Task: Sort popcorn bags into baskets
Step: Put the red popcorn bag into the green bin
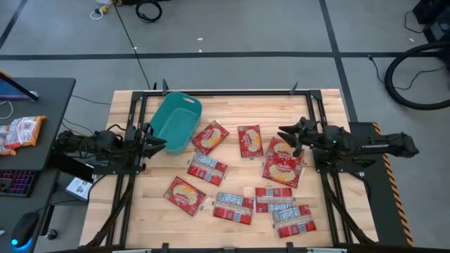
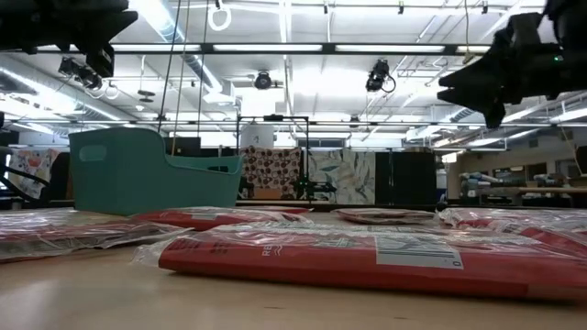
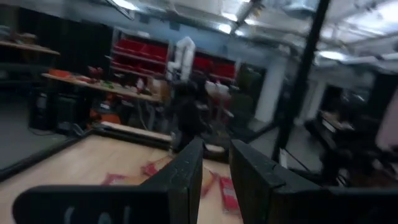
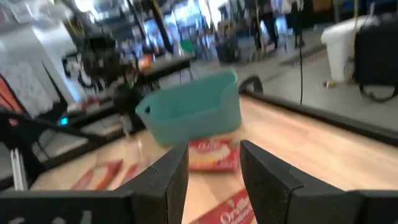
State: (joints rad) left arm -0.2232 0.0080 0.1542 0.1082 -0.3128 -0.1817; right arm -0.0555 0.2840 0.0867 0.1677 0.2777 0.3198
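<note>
Nearest the low camera lies one red popcorn bag [image 2: 367,259], flat on the wooden table [image 1: 323,105], white label panel up, its clear wrapper edges spread past the packet. Behind it, more popcorn bags [image 1: 249,176] are scattered loose, all outside the teal tub [image 1: 174,121] and on the side of it toward the right arm. One oval-print bag [image 1: 209,136] lies just beside the tub's rim; the others sit farther off, a few overlapping.

The tub stands upright, and appears empty (interior only partly visible).

Left gripper [image 1: 156,143] hangs above the table at the tub's nearer corner, fingers [image 3: 186,180] parted by a narrow gap, holding nothing. Right gripper [image 1: 287,133] hovers over the bags well apart from the tub, fingers [image 4: 168,180] spread, also empty.

Assessment: the packets look light, thin and pliable, with a slick film likely to slip. A flat-lying bag offers little to pinch; taking it across a short edge seems the safest hold.
</note>
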